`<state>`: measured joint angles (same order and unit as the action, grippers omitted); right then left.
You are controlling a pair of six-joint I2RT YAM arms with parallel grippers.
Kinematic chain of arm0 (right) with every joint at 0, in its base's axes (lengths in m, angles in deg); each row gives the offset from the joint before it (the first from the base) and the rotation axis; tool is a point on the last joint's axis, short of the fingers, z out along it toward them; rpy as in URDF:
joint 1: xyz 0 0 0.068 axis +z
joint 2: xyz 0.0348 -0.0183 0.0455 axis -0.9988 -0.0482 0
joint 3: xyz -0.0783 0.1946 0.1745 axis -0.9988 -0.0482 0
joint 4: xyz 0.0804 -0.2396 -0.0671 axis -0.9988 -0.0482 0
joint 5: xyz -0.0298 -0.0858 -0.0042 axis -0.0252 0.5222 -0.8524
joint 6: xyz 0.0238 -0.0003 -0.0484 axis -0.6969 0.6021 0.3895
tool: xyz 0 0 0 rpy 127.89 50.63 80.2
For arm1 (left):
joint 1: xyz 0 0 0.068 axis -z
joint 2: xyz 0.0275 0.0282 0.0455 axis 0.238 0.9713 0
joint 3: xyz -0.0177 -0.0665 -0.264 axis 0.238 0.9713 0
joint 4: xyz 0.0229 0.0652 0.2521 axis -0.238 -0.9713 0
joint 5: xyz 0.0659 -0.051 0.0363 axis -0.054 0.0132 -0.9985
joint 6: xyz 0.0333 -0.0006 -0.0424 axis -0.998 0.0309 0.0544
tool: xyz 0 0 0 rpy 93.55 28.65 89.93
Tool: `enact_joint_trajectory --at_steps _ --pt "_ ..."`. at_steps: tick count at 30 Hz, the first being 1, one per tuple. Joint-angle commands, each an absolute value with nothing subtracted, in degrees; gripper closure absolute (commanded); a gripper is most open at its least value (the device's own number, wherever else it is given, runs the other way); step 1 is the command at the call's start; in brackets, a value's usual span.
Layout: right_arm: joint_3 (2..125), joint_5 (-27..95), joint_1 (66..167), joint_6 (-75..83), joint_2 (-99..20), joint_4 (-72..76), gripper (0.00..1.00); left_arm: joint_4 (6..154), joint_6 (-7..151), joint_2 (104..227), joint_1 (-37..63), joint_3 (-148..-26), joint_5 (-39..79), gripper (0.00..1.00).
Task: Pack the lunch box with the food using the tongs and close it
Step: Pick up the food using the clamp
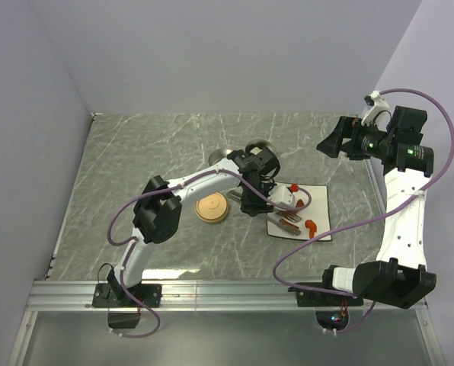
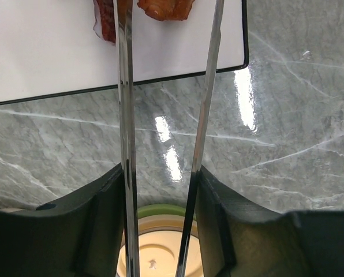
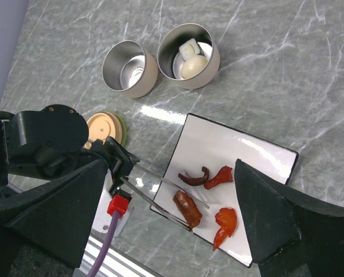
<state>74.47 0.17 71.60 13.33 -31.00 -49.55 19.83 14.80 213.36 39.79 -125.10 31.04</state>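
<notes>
Two arms of tongs [image 2: 124, 115] gripped by left claw [image 2: 160, 179], tips cut off, right claw [image 3: 169, 165] wide open

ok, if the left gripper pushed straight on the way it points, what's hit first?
The tongs in the left gripper lead, their tips straddling the brown sausage on the white plate. They would likely meet the sausage or the plate first; tip height is unclear.
</notes>
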Motion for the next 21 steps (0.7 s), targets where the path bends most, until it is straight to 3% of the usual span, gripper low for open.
enact_joint_trajectory --at_steps 1,8,21 --pt "75.27 0.54 71.24 13.75 -31.15 -49.07 0.00 18.66 13.44 213.28 40.02 -127.94 31.31 0.50" --pt "75.09 0.27 71.33 13.75 -30.89 -49.07 0.00 19.71 14.41 211.88 40.11 -127.67 30.43 0.59" --pt "75.09 0.27 71.15 13.66 -30.53 -49.07 0.00 22.87 19.16 206.87 40.02 -128.64 30.26 0.63"
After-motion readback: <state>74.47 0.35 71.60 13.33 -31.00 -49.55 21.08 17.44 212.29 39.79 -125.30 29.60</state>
